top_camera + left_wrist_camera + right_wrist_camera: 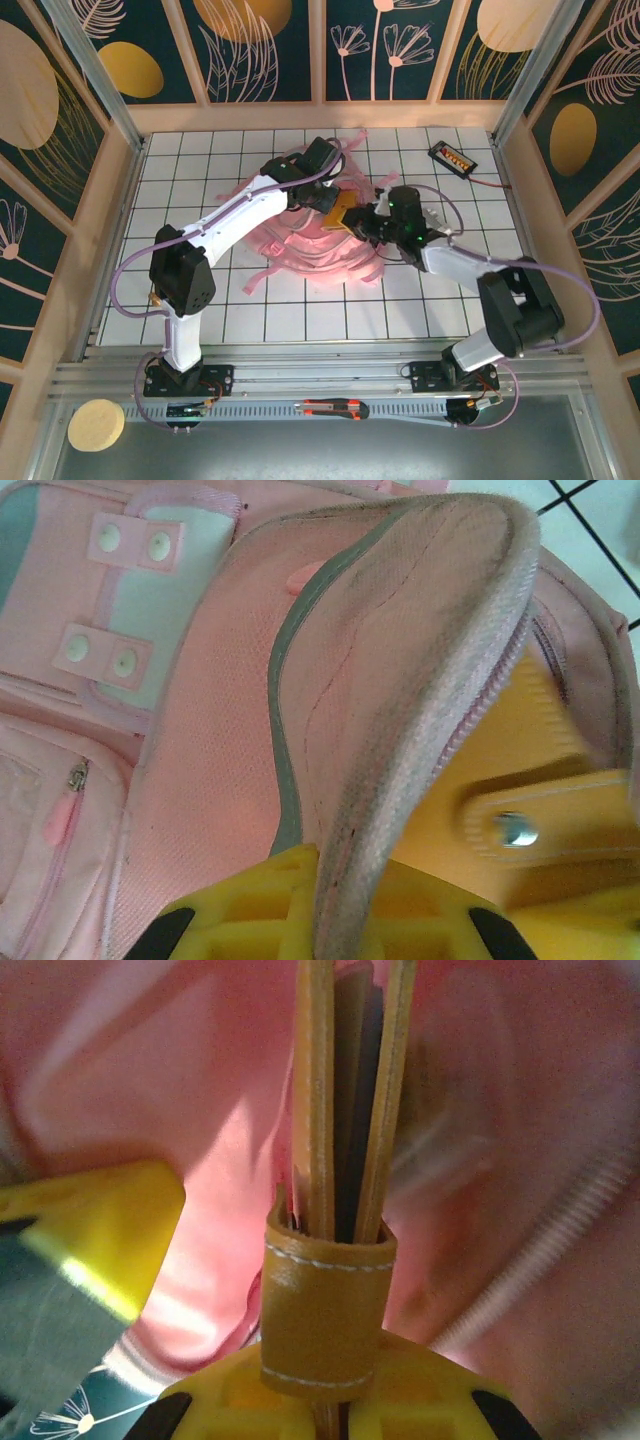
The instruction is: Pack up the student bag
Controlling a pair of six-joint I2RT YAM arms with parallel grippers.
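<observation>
Left gripper (335, 925) clamped on zipper rim of large pink fabric backpack (220, 780); right gripper (325, 1410) pinching slim tan leather case (328, 1300) inside backpack's opening.

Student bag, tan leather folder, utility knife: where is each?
student bag (308, 258), top view, pink front panel.
tan leather folder (328, 1305), right wrist view, stitched loop.
utility knife (335, 408), top view, middle of handle.

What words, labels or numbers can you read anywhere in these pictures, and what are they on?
None can be read.
The small black device near the far right corner has an orange label, too small to read.
The student bag and the tan leather cover show no lettering.
</observation>
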